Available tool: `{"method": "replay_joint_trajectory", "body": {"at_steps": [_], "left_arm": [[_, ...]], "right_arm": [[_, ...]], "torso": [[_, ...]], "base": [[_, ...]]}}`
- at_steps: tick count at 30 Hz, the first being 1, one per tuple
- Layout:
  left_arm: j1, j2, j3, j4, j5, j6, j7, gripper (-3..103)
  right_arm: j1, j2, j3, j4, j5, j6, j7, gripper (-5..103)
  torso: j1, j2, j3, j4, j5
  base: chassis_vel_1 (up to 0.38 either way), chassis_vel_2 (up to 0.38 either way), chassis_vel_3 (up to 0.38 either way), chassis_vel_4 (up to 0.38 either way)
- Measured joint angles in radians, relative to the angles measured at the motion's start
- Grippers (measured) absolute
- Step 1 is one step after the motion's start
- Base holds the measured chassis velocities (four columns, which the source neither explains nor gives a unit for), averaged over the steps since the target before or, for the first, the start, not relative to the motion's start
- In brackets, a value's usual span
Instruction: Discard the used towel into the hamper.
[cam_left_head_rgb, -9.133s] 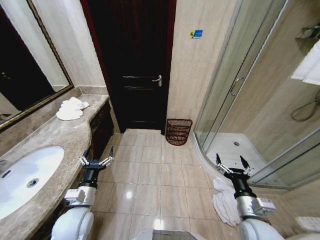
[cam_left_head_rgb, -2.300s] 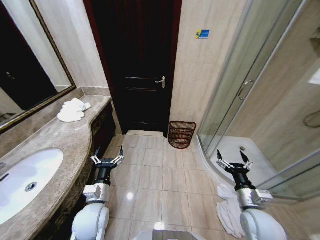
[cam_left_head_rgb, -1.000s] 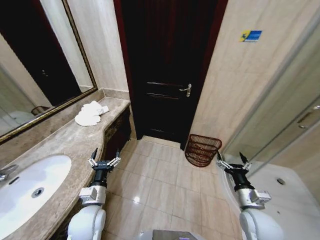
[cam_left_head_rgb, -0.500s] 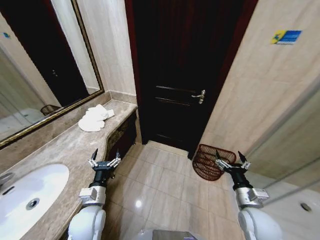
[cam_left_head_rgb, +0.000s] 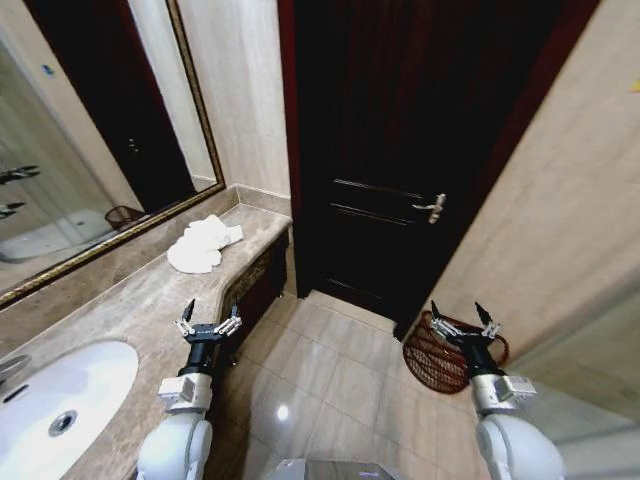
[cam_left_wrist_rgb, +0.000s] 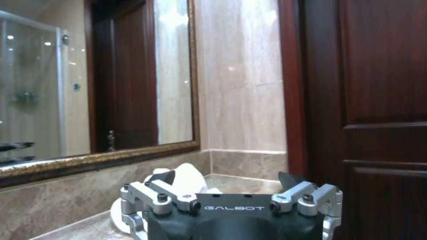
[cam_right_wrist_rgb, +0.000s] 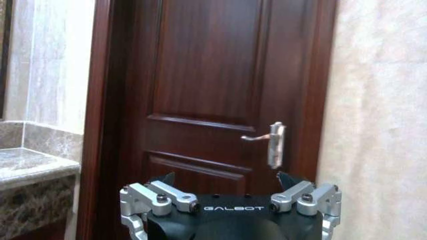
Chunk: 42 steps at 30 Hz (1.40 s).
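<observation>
Head view showed us both arms held low and forward, left claw (cam_left_head_rgb: 208, 322) and right claw (cam_left_head_rgb: 464, 320) spread wide, grasping nothing. We saw the round reddish-brown wire hamper (cam_left_head_rgb: 440, 358) on the tiled floor just behind our right claw, beside the dark wooden door (cam_left_head_rgb: 400, 150).

You've got both arms raised forward, side by side, wrists straight. Your left gripper (cam_left_head_rgb: 208, 318) has its fingers spread wide, holding nothing. Your right gripper (cam_left_head_rgb: 463, 318) matches it, fingers splayed, nothing between them.
</observation>
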Motion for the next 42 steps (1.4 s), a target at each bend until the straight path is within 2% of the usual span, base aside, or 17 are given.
{"method": "replay_joint_trajectory", "body": {"at_steps": [14, 25, 32, 42], "left_arm": [[-0.007, -0.002, -0.002, 0.01, 0.004, -0.002, -0.001, 100], [-0.012, -0.001, -0.003, 0.015, 0.006, -0.002, -0.007, 100], [-0.017, 0.002, 0.002, 0.019, 0.018, -0.014, -0.013, 100], [-0.001, 0.004, -0.001, 0.013, 0.022, -0.016, -0.006, 100]], "right_arm": [[0.03, -0.001, -0.014, -0.024, 0.011, 0.016, 0.028, 100], [0.037, -0.001, -0.017, -0.039, 0.013, 0.027, 0.025, 100], [0.032, 0.0, -0.005, -0.033, -0.027, 0.001, 0.014, 100], [0.01, 0.003, -0.003, -0.024, -0.027, 0.01, 0.003, 100]], "torso": [[0.0, 0.0, 0.0, 0.0, -0.0005], [0.0, 0.0, 0.0, 0.0002, -0.0003], [0.0, 0.0, 0.0, -0.0003, -0.0003], [0.0, 0.0, 0.0, -0.0001, -0.0003]], "base": [[-0.01, 0.197, 0.202, -0.014], [0.111, 0.061, 0.059, 0.103], [0.003, 0.012, 0.005, 0.001], [-0.007, 0.01, 0.006, -0.012]]}}
